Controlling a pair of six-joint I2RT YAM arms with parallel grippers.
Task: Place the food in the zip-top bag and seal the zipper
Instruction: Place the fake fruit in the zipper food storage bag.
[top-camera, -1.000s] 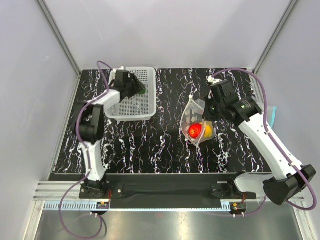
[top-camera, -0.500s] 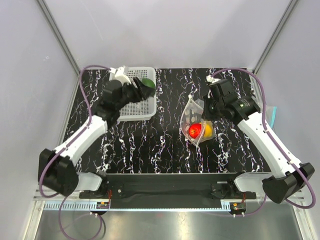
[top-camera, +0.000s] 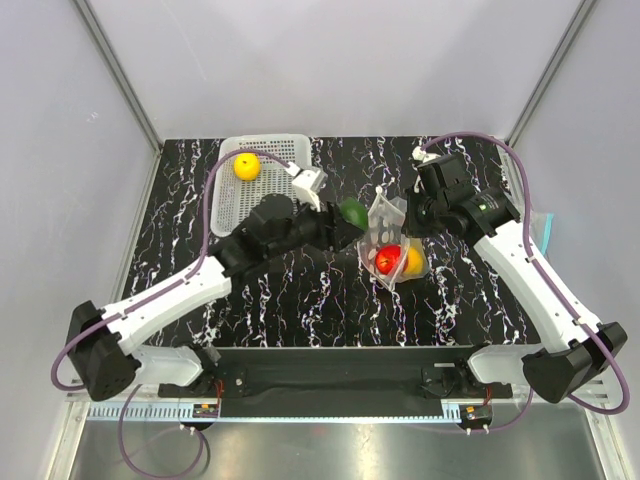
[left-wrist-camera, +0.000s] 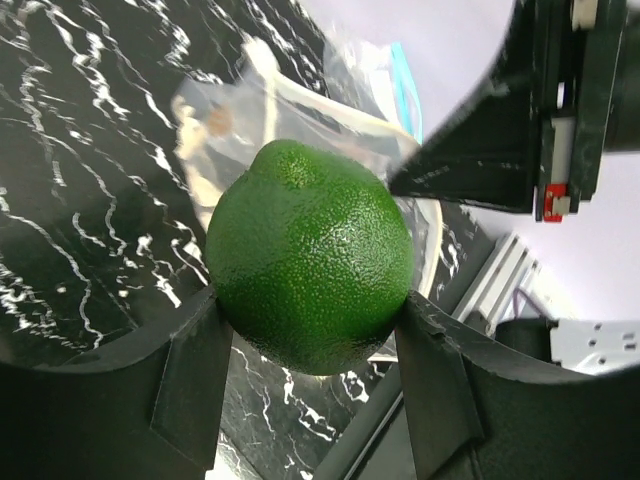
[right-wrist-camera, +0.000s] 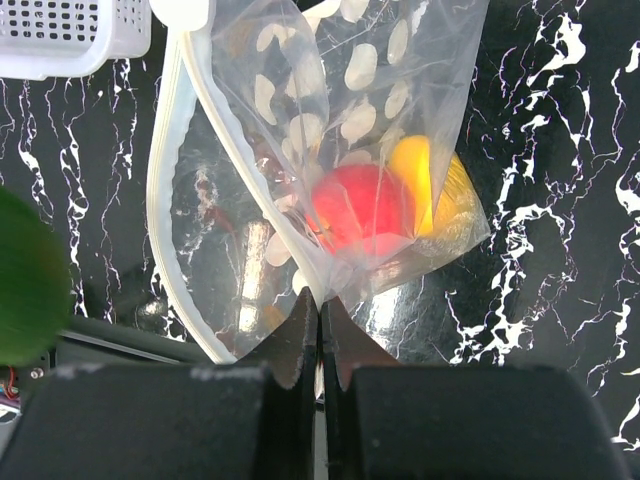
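My left gripper is shut on the dark green fruit, held in the air just left of the zip-top bag. In the left wrist view the green fruit sits between both fingers, with the bag's mouth behind it. My right gripper is shut on the edge of the dotted bag and holds its mouth open. The pale zipper curves along the left. A red fruit and a yellow fruit lie inside the bag. Another yellow fruit lies in the basket.
The white mesh basket stands at the back left of the black marbled table. A clear bag with a teal strip lies at the right edge. Grey walls enclose the table on three sides.
My left arm has swung from the basket to the right, carrying the green fruit up to the bag's mouth. This uncovers the yellow fruit in the basket. The right arm has hardly moved.
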